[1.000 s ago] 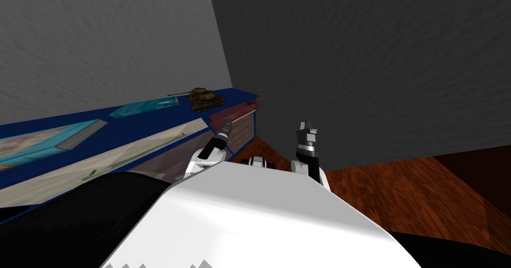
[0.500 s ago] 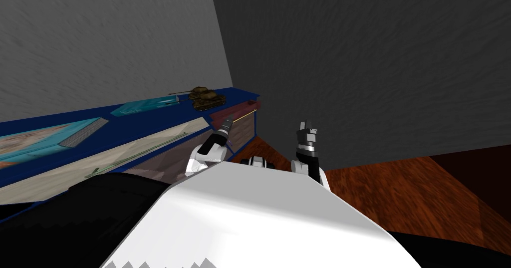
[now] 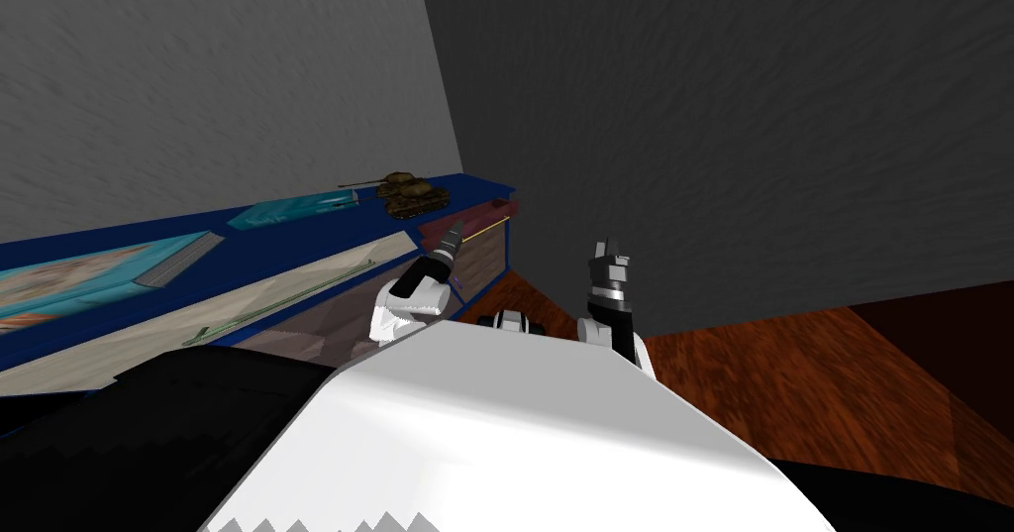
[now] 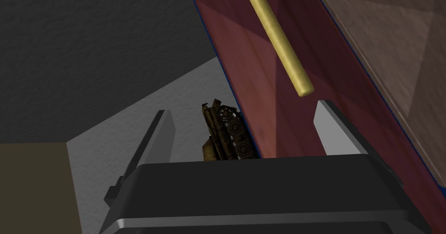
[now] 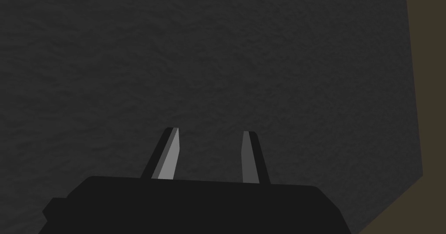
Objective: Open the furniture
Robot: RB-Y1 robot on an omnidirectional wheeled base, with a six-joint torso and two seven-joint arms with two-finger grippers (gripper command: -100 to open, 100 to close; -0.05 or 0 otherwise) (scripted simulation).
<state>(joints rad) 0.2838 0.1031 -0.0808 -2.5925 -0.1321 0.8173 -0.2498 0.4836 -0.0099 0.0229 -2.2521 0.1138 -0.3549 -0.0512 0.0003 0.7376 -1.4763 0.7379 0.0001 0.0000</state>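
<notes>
**My left fingers** (image 4: 333,129) are spread wide and grasp nothing. Just ahead of them ends the yellow bar handle (image 4: 278,44), apart from both fingers and nearer one than the other. Its long axis runs away from my fingers, close to the line they point along. It lies flat along the dark red drawer front (image 4: 270,122) and across that front's width.

The drawer sits at the top of the blue cabinet (image 3: 470,184), at the end next to the room's corner, ahead and to my left. A small brown model tank (image 4: 224,133) stands on the cabinet top just past the drawer's edge.

I judge that the coming move turns on sliding forward until the bar lies between my fingers.

**My right fingers** (image 5: 170,159) are narrowly parted and empty, raised well apart from the cabinet. The left arm is the nearer one.
</notes>
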